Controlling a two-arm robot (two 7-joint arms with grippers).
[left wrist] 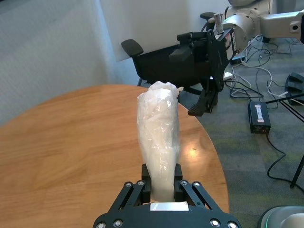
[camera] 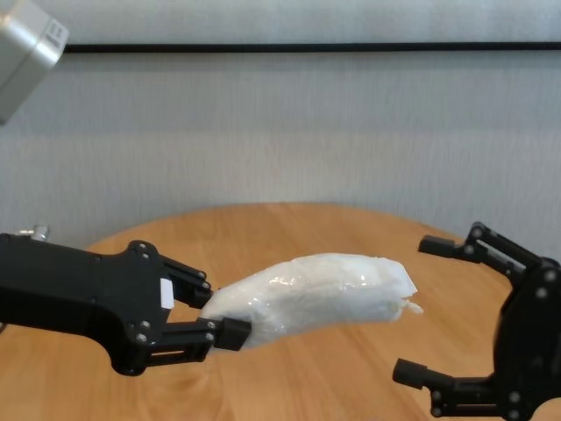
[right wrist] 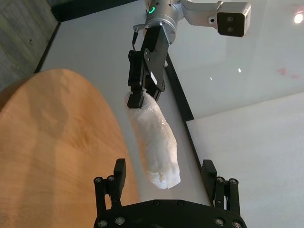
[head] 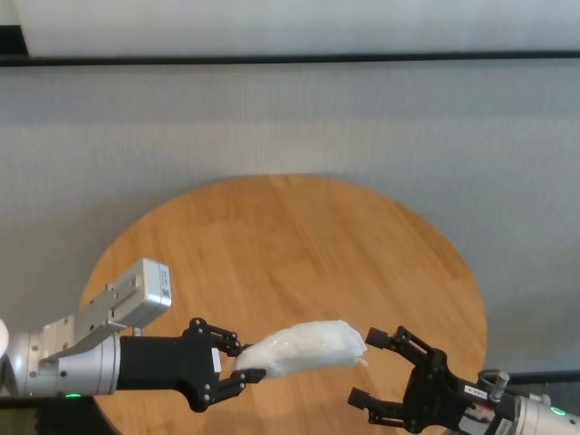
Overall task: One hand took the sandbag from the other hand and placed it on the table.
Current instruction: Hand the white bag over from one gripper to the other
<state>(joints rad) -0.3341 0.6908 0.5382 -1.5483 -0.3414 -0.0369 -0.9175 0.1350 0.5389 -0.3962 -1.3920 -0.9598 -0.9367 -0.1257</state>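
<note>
Sandbag (head: 305, 348) hangs in the air above the near part of the round wooden table (head: 272, 245), held level and clear of the planks, as the chest view shows by the gap beneath it. It is a white, lumpy translucent pouch, slightly curved, and one end of it is pinched between the two fingers of the left gripper (head: 237, 361), the black one with the small white square sticker on its body. In the left wrist view the pouch (left wrist: 158, 137) runs straight out from between the closed fingertips (left wrist: 178, 183) of that gripper (left wrist: 161, 183), and its crimped far end points toward the right gripper (left wrist: 199, 73). The right gripper (head: 367, 367), black with a long white printed label near its wrist, sits just beyond the free end of the bag with its jaws spread wide. In the right wrist view its two fingers (right wrist: 210, 172) stand on either side of the rounded tip of the pouch (right wrist: 154, 140), neither one touching it, while the left gripper (right wrist: 140, 97) grips the opposite end farther off. In the chest view the free end of the bag (camera: 320, 294) sits near the gap between the upper and lower fingers of the right gripper (camera: 434, 311), apart from both. Beyond the table stands a grey wall.
</note>
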